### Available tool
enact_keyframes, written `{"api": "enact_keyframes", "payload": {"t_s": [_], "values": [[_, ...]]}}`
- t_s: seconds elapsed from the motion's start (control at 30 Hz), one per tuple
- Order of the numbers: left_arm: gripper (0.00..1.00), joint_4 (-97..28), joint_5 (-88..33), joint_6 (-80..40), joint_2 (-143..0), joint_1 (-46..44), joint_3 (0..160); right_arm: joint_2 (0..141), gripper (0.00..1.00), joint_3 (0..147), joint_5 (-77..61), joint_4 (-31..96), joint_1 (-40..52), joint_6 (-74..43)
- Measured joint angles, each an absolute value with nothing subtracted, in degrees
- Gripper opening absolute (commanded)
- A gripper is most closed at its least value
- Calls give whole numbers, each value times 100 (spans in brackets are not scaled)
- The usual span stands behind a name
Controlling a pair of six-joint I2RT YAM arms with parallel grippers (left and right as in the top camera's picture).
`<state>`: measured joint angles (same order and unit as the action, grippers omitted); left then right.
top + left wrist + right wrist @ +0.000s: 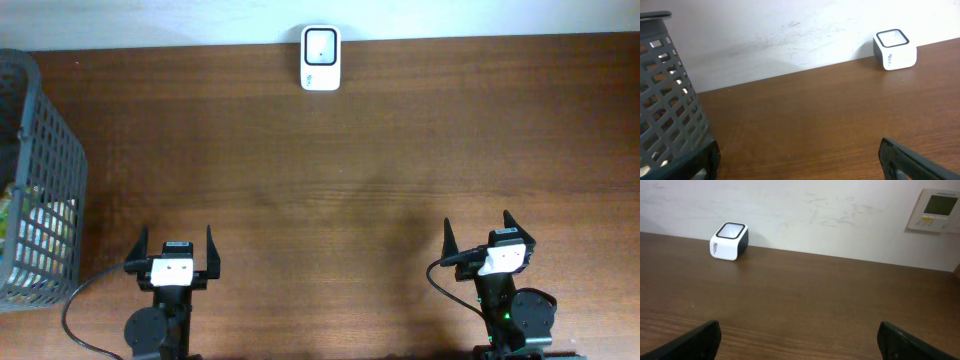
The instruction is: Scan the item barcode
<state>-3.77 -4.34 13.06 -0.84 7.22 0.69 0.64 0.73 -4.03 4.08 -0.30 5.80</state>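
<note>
The barcode scanner [321, 45], a small white box with a dark-framed window on top, stands at the far edge of the table [350, 150], near the middle and against the pale wall [790, 210]. Nothing touches it.

A pale item [48, 214] shows through the mesh of the grey basket [40, 150], which sits at the table's left edge, well apart from the scanner. What the item is cannot be made out.

The left hand [176, 238] hovers over the near side of the table, just right of the basket. Its fingers [910, 160] are spread wide and grasp nothing. The right hand [477, 220] hangs over the near right side, well away from the scanner. Its fingers [915, 340] are likewise spread wide, with only bare wood between them.

From the right wrist view, a beige control panel [935, 210] is mounted on the wall at the far right.
</note>
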Motion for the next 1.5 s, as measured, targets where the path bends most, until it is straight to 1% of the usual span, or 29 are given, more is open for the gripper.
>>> {"api": "enact_keyframes", "payload": {"t_s": [0.13,0.23,0.33,0.47,0.57,0.6,0.63,0.67,0.7,0.77,0.87,0.93,1.03,1.1,1.2,1.33,1.4,1.5], "values": [[99,-384,-471,1243,-91,722,285,64,99,73,-401,408,-30,578],[99,-499,-478,1238,-395,722,762,64,99,73,-401,408,-30,578],[99,-812,-607,1238,-945,722,1577,69,99,73,-401,408,-30,578],[100,-1577,-834,1236,-1999,722,3124,91,99,73,-403,408,-30,582],[99,-2449,-882,1219,-3061,722,4768,95,99,73,-401,408,-30,576],[99,-2923,-884,1216,-3308,722,5166,106,99,73,-403,414,-30,578],[99,-3033,-884,1216,-3406,722,5295,95,99,73,-401,405,-30,582],[99,-3776,-884,1219,-4110,718,6237,104,99,73,-401,408,-30,578],[99,-4058,-882,1219,-4453,718,6665,99,99,73,-401,401,-30,578],[99,-5039,-906,1216,-5489,716,8029,97,99,73,-405,408,-30,576],[99,-5570,-928,1216,-6429,718,8897,95,99,73,-403,408,-30,578],[99,-5874,-967,1216,-6801,718,8962,95,99,73,-403,408,-30,574],[99,-5892,-845,1146,-7299,714,8962,95,99,73,-403,408,-30,580],[99,-5896,-432,694,-7494,762,8962,95,99,73,-403,408,-30,578],[100,-5898,217,-237,-7555,1385,9041,95,99,73,-403,408,-30,578],[96,-5898,617,-836,-7553,2445,9196,95,99,73,-403,408,-30,580],[96,-5913,882,-1017,-7555,2731,9196,95,99,73,-403,408,-30,578],[96,-5887,1479,-1168,-7555,2832,9196,95,99,73,-403,408,-30,578]]}}
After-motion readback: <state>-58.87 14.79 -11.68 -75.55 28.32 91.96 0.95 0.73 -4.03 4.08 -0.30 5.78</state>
